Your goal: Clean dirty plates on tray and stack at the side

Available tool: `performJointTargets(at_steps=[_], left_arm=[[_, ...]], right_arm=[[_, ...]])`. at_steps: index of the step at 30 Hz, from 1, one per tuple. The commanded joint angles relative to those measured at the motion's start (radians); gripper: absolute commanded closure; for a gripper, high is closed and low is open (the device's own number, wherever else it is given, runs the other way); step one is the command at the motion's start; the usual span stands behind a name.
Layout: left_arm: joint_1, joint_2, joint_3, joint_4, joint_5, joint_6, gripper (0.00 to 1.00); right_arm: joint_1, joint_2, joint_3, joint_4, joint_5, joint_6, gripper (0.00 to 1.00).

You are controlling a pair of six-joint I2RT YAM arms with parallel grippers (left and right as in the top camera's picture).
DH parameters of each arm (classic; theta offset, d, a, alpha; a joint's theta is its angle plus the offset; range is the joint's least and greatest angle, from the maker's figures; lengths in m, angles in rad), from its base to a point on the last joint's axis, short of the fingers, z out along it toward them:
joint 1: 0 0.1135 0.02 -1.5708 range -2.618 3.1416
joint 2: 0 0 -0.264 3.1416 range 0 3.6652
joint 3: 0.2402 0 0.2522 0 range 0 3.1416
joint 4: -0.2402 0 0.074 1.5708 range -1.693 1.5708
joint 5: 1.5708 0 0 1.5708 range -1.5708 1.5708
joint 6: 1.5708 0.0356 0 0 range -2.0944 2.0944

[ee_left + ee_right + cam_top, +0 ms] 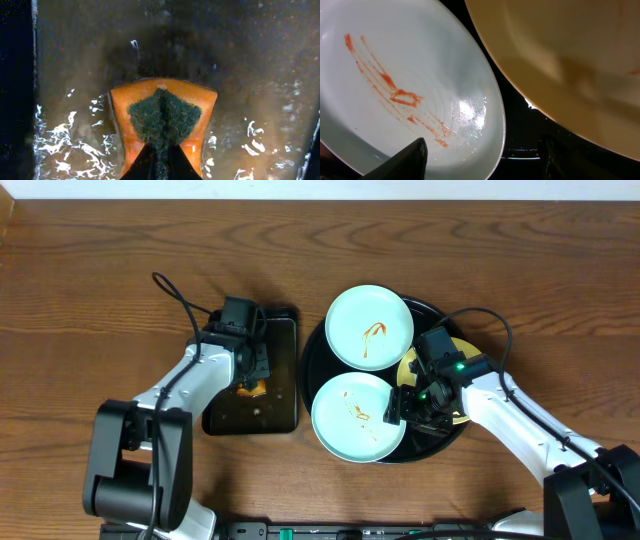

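The round black tray holds three plates. One mint plate with a sauce squiggle lies at the back. A second mint plate lies at the front. The yellow plate lies at the right, mostly under my right arm. My right gripper is open and straddles the front mint plate's right rim. In the right wrist view, one finger of this gripper is over the sauce-streaked mint plate and the other over the tray, with the yellow plate beyond. My left gripper is shut on an orange sponge.
A smaller black rectangular tray lies left of the round tray, with the sponge in it. In the left wrist view my left gripper pinches the sponge, green scouring side up, on this tray's wet floor. Bare wooden table lies all around.
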Motion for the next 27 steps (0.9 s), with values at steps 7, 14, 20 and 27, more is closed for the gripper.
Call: performJointTargets(at_steps=[7, 14, 20, 27], left_arm=[[-0.001, 0.048, -0.004, -0.003, 0.006, -0.002, 0.92], [-0.001, -0.087, 0.026, -0.064, 0.006, -0.002, 0.93], [-0.001, -0.261, 0.026, -0.105, 0.006, -0.002, 0.92], [-0.001, -0.423, 0.026, -0.090, 0.006, -0.002, 0.93]], right_arm=[[0.008, 0.005, 0.016, -0.008, 0.008, 0.013, 0.31], [0.008, 0.009, 0.014, -0.004, 0.027, 0.029, 0.39], [0.008, 0.016, 0.005, -0.001, 0.027, 0.029, 0.41], [0.012, 0.031, -0.024, 0.037, 0.026, 0.028, 0.44]])
